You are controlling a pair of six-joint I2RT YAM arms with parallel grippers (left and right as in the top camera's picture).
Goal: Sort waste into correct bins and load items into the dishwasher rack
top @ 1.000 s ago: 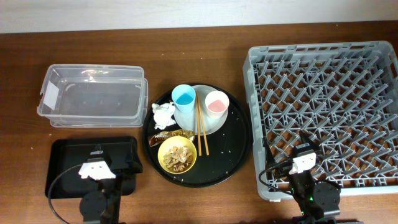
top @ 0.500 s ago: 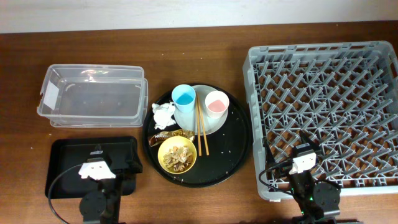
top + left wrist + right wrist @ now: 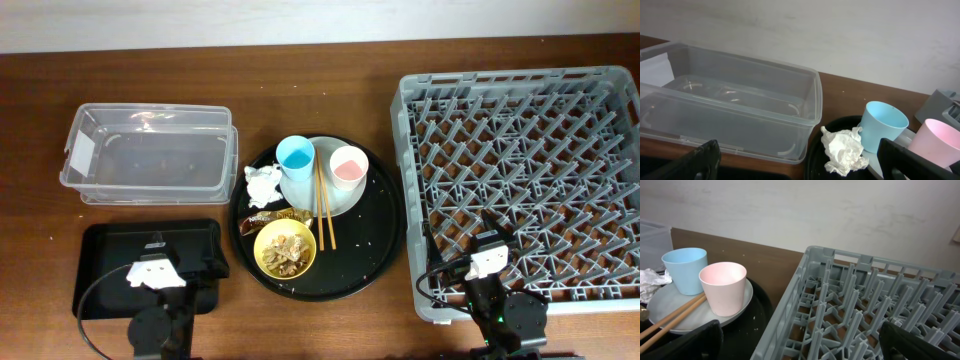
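Arms (image 3: 152,272) unmoved, parked low, jaws wide

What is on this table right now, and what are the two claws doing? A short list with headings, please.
Round black tray: white plate, yellow bowl, napkin, wrapper
White plate: blue cup, pink cup, chopsticks across its edge
Yellow bowl: food scraps
Clear tub: empty
Black rectangular tray: no waste visible
Dishwasher rack: empty
Left gripper: open, holding nothing
Right gripper: open, holding nothing
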